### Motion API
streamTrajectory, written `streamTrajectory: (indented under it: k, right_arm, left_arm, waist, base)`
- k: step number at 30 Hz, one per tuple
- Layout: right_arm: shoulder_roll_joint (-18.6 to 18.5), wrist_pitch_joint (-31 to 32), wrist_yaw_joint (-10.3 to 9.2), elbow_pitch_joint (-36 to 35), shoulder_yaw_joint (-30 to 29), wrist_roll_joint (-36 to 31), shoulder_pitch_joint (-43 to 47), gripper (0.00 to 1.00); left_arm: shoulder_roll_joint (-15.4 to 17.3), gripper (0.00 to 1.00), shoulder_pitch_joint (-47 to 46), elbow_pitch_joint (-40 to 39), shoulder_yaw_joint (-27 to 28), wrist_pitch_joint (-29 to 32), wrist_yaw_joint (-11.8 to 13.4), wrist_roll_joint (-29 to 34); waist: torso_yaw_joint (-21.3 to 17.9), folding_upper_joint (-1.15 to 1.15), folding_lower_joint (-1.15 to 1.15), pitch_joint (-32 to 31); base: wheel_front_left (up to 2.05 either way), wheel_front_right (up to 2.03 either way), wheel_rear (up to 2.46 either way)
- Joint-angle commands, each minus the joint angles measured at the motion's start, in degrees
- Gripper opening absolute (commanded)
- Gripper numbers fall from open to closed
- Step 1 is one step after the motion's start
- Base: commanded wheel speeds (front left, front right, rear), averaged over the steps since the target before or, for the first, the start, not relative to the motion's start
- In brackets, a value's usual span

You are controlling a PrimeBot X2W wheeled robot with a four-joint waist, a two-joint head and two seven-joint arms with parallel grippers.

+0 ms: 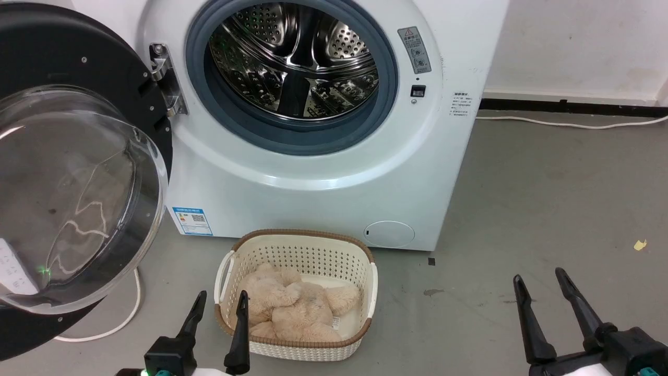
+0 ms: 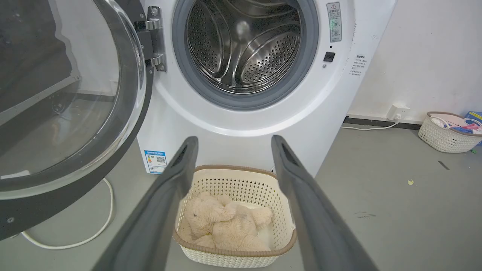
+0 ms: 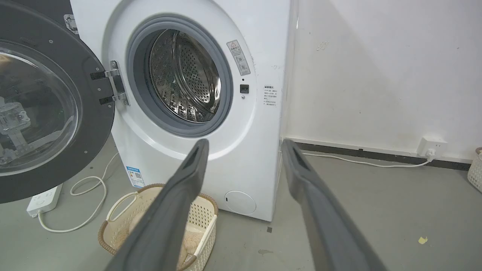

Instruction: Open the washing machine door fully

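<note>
With the washing machine door (image 1: 78, 172) wide open at frame left, the left gripper (image 1: 222, 297) and right gripper (image 1: 538, 277), fingers spread and empty, need at most a gentle rim nudge.

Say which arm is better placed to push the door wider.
Left. The left gripper hovers open nearest the washing machine door at the robot's left; the right gripper sits far right.
</note>
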Motion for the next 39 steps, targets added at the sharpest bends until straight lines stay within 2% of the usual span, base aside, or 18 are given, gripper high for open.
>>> streamTrajectory:
  k: [1,23,24,39]
  right_arm:
    - [0.2,-0.4,-0.04,0.2,0.0,0.2,0.5,1.0]
    - [0.2,-0.7,-0.04,1.0,0.7,0.7,0.0,1.0]
    - [0.0,-0.5,0.01,0.7,0.6,0.2,0.0,0.0]
    - [0.0,0.8,0.01,0.9,0.7,-0.3,-0.6,0.0]
  left_arm:
    - [0.2,1.0,-0.3,-0.3,-0.3,-0.3,0.0,0.6]
    - [0.7,1.0,-0.4,-1.1,-1.1,1.0,1.7,0.9]
    - [0.5,0.0,0.0,-0.9,-1.0,0.9,1.5,0.9]
    - [-0.5,0.0,-0.3,-1.2,0.5,2.0,0.5,2.6]
  waist:
    - [0.0,0.0,0.0,0.0]
    - [-0.2,0.0,0.0,-0.1]
    - [-0.3,0.0,0.0,-0.1]
    - [-0.3,0.0,0.0,0.0]
  base:
    - [0.0,0.0,0.0]
    - [0.0,0.0,0.0]
    - [0.0,0.0,0.0]
    - [0.0,0.0,0.0]
